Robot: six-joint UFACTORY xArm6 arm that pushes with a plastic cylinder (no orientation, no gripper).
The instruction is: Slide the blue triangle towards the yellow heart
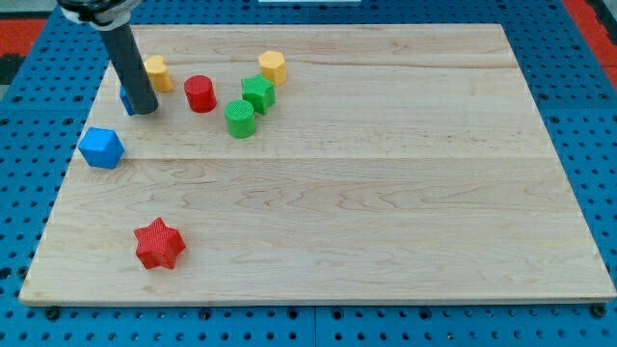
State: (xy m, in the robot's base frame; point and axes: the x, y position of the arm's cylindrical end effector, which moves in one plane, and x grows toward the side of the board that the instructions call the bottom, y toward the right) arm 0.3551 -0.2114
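The blue triangle (125,100) lies near the board's top left and is mostly hidden behind my dark rod; only a sliver shows at the rod's left. My tip (144,110) rests on the board against the triangle's right side. The yellow heart (157,72) sits just above and to the right of the tip, close to the triangle.
A red cylinder (200,93), a green star-like block (258,93), a green cylinder (240,119) and a yellow hexagon (273,66) cluster to the heart's right. A blue block (100,147) sits near the left edge. A red star (159,243) lies at the bottom left. The wooden board (386,193) rests on a blue perforated table.
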